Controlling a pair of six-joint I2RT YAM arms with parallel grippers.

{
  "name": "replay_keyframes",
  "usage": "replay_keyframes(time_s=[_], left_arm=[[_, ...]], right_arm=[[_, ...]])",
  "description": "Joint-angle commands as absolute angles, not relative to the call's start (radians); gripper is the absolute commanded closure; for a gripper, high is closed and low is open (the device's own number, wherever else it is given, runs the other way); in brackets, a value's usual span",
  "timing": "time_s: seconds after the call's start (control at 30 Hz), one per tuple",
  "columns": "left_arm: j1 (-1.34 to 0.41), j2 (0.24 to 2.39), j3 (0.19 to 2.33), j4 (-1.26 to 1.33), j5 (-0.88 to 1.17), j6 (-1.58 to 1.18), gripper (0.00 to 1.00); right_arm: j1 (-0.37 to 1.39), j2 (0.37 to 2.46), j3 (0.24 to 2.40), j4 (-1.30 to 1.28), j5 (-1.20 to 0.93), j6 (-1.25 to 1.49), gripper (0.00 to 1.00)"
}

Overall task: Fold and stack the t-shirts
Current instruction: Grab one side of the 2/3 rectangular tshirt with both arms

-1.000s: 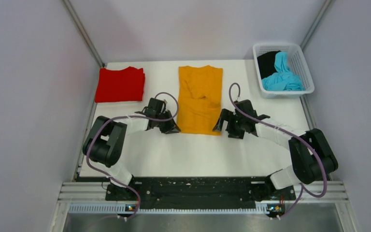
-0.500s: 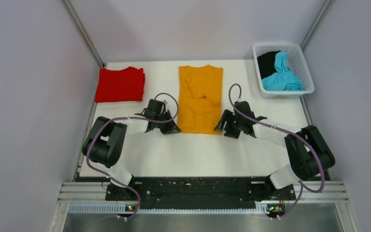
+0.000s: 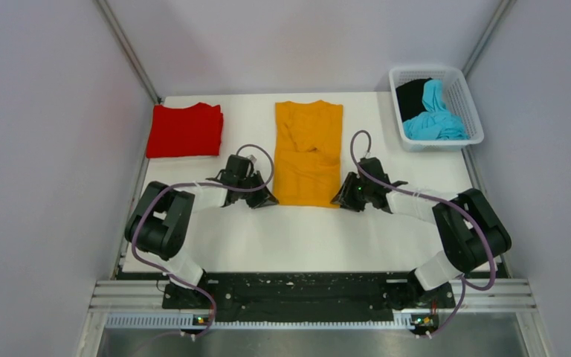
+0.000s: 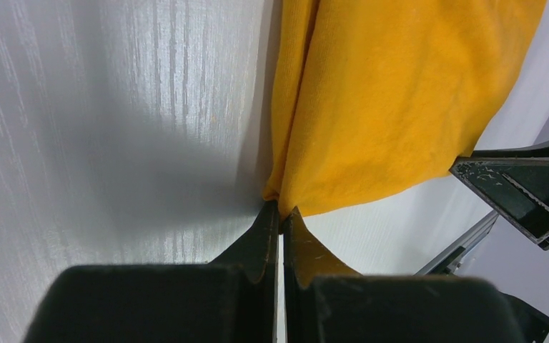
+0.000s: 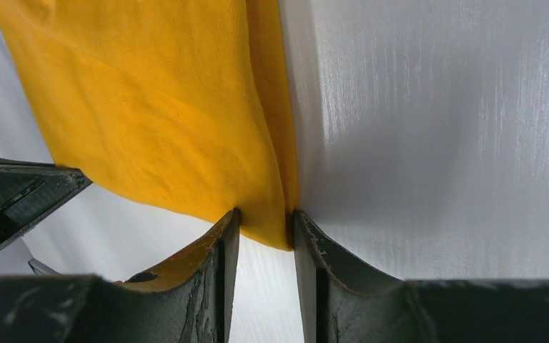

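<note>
The orange-yellow t-shirt (image 3: 308, 152) lies lengthwise in the middle of the white table (image 3: 297, 238). My left gripper (image 3: 264, 199) is at the shirt's near left corner. In the left wrist view this left gripper (image 4: 280, 209) is shut on that corner of the orange-yellow t-shirt (image 4: 393, 100). My right gripper (image 3: 340, 199) is at the near right corner. In the right wrist view the right gripper (image 5: 263, 218) has its fingers half closed either side of that corner of the shirt (image 5: 150, 100), with a gap still between them. A folded red t-shirt (image 3: 184, 130) lies at the back left.
A white mesh basket (image 3: 470, 111) at the back right holds a cyan-blue t-shirt (image 3: 435, 119) and a black t-shirt (image 3: 411, 95). Grey walls stand on both sides. The arms' black base rail (image 3: 290, 290) runs along the near edge.
My right gripper has slid left onto the shirt's near right corner and its fingers have narrowed around it. My left gripper has finished shutting on the near left corner.
</note>
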State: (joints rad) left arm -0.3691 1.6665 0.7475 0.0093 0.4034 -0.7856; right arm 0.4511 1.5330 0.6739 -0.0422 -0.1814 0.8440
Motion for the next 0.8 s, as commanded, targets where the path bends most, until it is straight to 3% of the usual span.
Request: replay_keyframes(time_s=[0.0,0.17,0.27,0.3,0.53,0.77], left_arm=[[-0.373,1.658,0.700,-0.025,0.361,-0.779,1.00],[-0.373,1.648,0.672,-0.009,0.367,-0.791,1.00],[-0.374,1.623,0.644,-0.009,0.367,-0.801,1.00],[-0.375,1.599,0.632,-0.008,0.368,-0.803,1.00],[-0.425,1.307,0.480,-0.118,0.311,-0.844,1.00],[-0.573,0.822,0.412,-0.402,0.207,-0.996,1.00]], right_arm=[[0.477,1.565,0.638,-0.074,-0.160,0.850,0.66],[0.485,1.568,0.622,-0.076,-0.158,0.855,0.75],[0.489,1.555,0.609,-0.095,-0.165,0.848,0.98],[0.491,1.544,0.607,-0.112,-0.175,0.839,1.00],[0.512,1.339,0.581,-0.345,-0.287,0.724,1.00],[0.522,1.084,0.636,-0.636,-0.529,0.627,1.00]])
